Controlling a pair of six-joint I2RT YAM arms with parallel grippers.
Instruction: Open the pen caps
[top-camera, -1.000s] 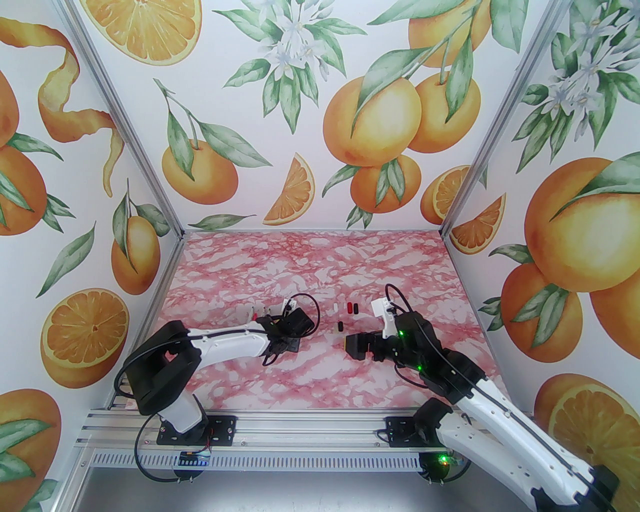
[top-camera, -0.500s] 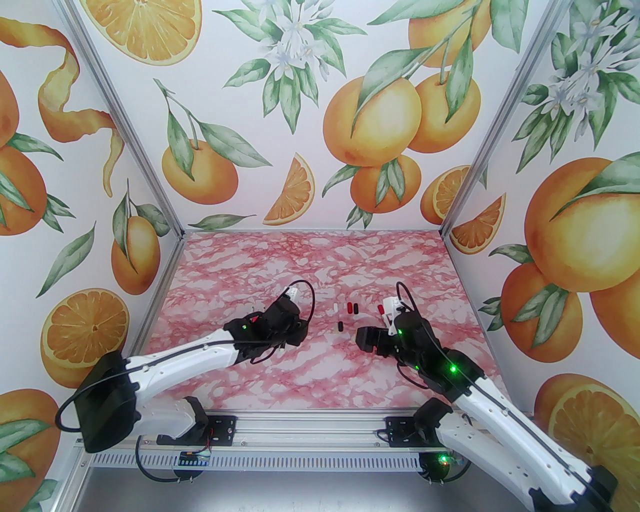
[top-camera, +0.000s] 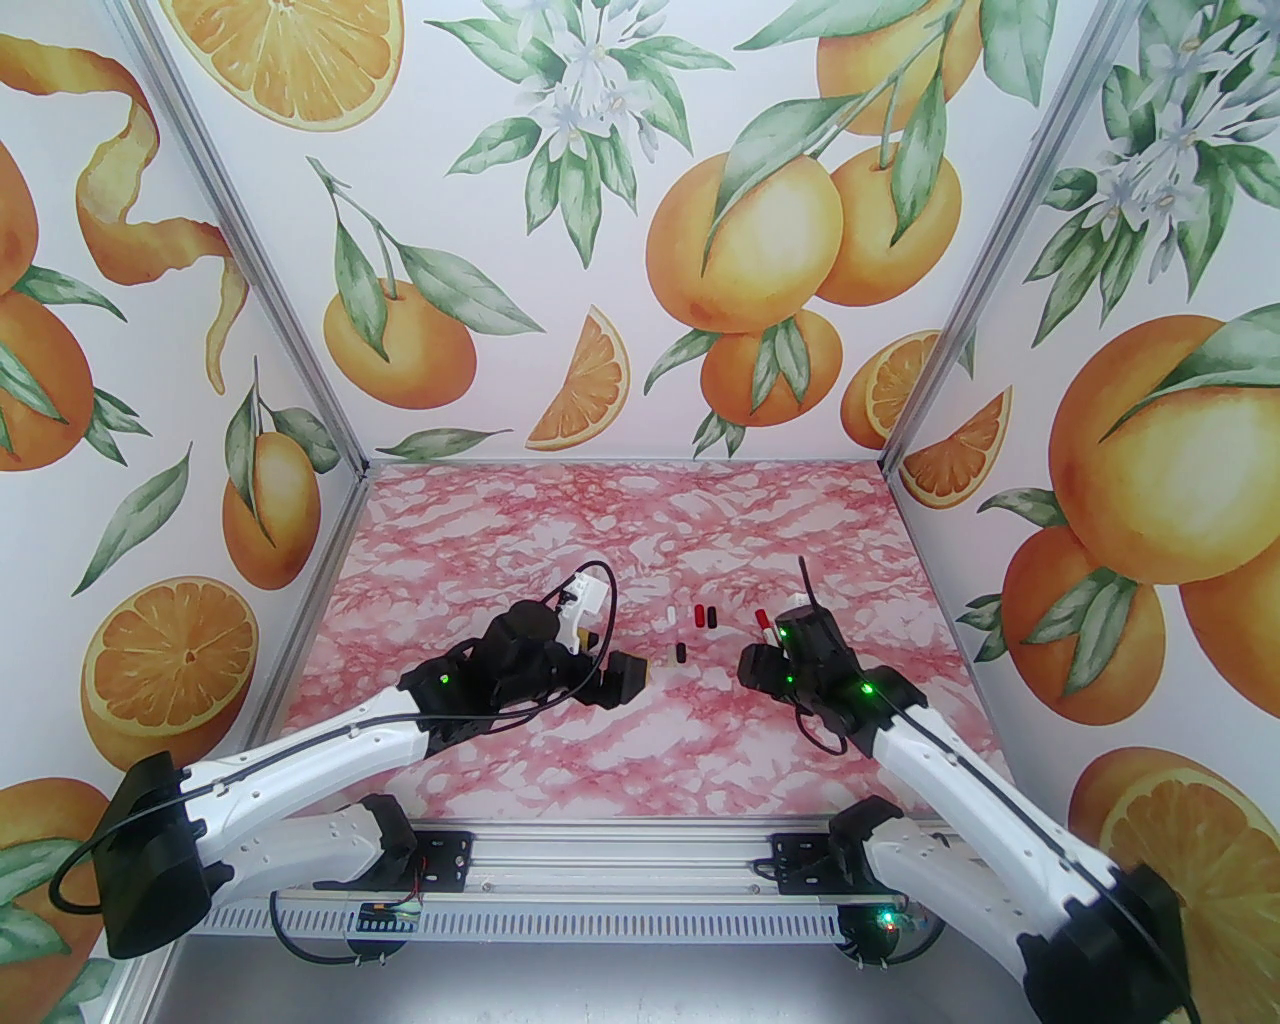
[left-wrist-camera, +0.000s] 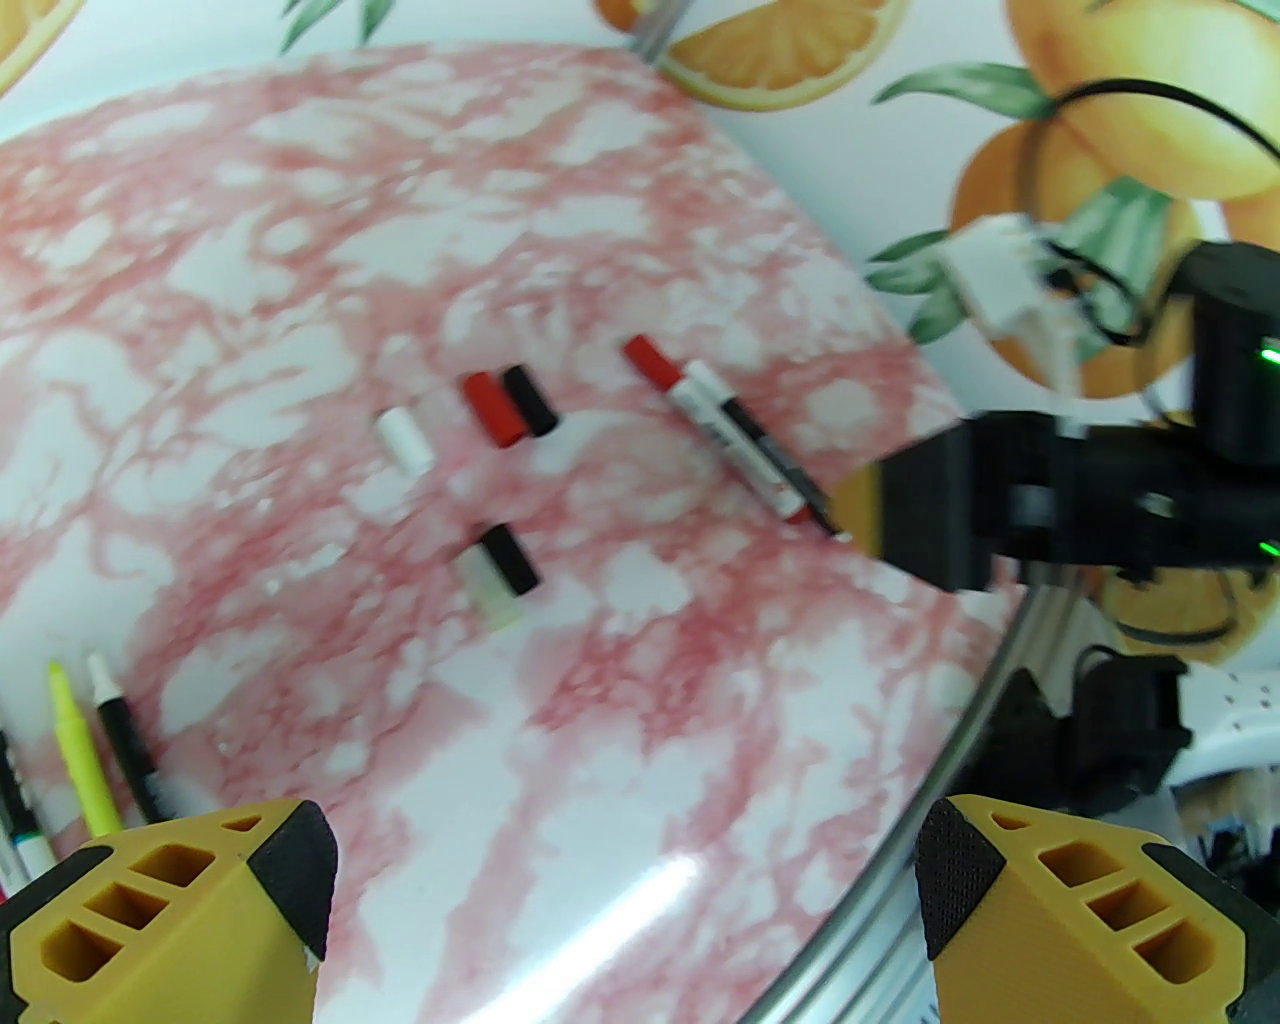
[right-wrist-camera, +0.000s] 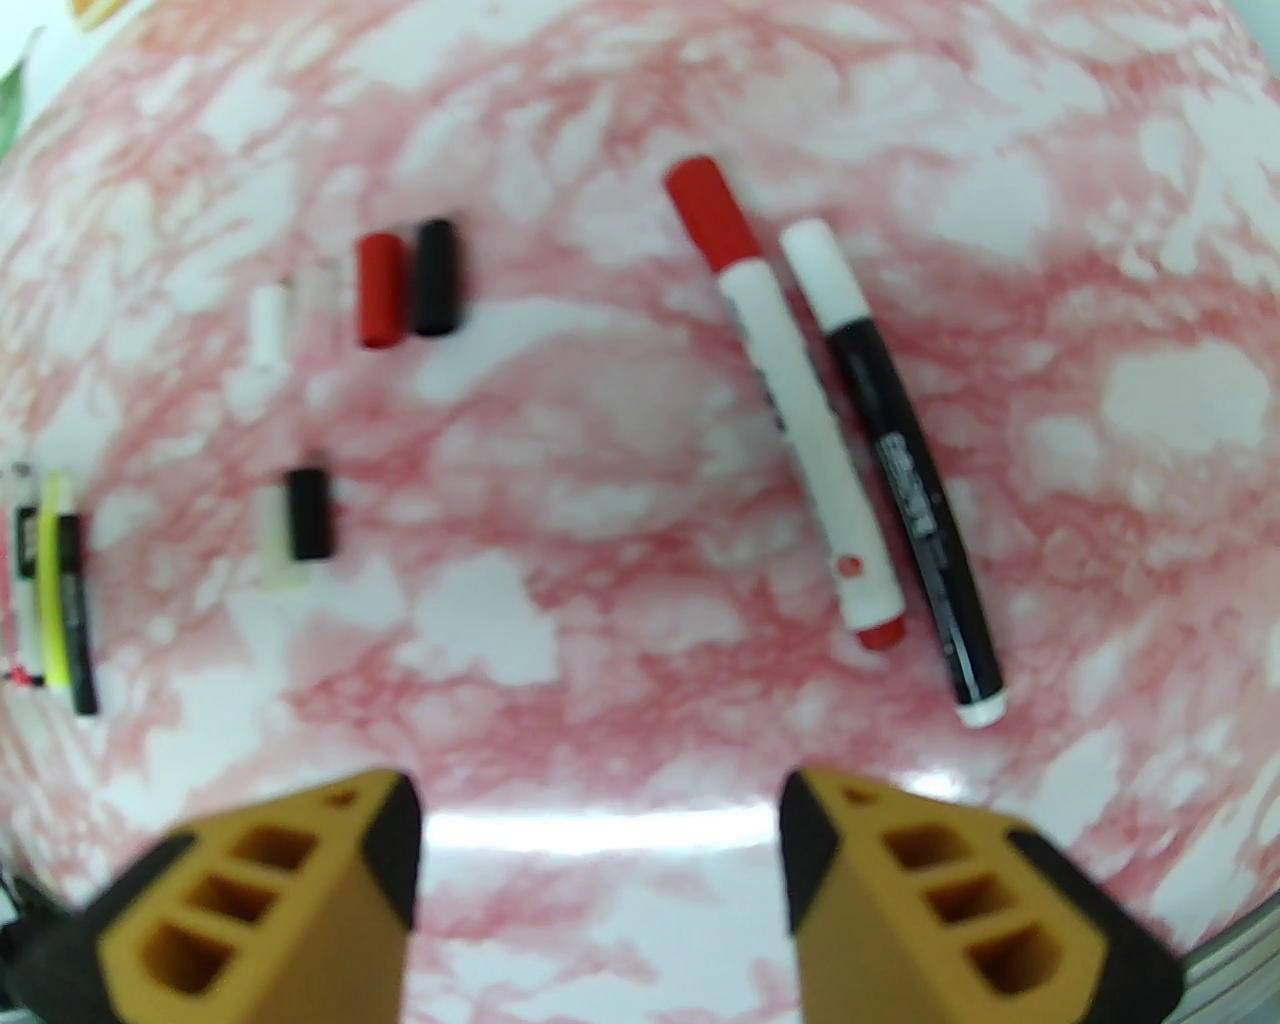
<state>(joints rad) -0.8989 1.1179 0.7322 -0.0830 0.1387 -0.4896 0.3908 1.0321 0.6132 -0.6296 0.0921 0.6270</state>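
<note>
Nearest: left gripper spread wide, empty, above the pink marbled tabletop. Right gripper partly open, nothing between its fingers either. Just beyond, loose on the tabletop: near black cap touching pale yellow cap. Farther back, a row: white cap, then red cap and far black cap side by side. To the right, two pens side by side, caps on: red-capped pen and black pen with white cap. Far left, uncapped pens, bunched.
</note>
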